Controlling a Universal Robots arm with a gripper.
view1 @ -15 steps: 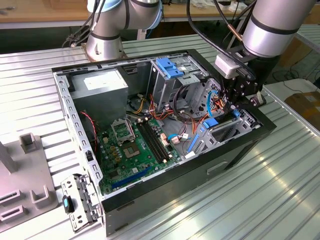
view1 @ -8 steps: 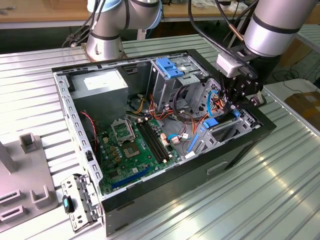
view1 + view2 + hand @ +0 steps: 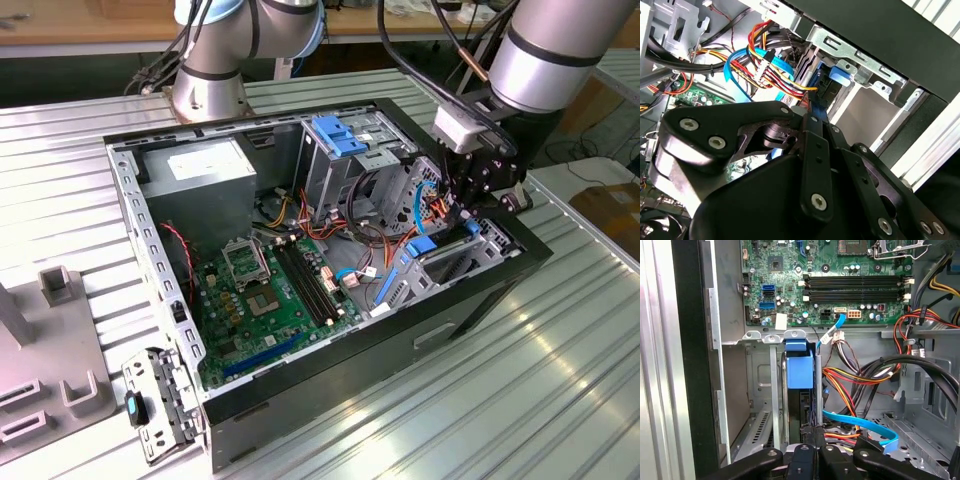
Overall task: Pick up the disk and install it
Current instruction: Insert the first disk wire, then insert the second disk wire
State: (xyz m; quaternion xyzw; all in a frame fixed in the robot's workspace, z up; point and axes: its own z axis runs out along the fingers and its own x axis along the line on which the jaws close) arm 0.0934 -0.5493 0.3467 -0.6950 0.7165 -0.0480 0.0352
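An open computer case (image 3: pixel 300 380) is laid on its side on the bench (image 3: pixel 520 400), with a green motherboard (image 3: pixel 275 295) and bundled cables (image 3: pixel 855 377) inside. The disk (image 3: pixel 799 367) is seen standing on edge in the metal drive bay (image 3: pixel 765 390) of the case. The end effector (image 3: pixel 810 452) is shut at the disk's end, not gripping it.
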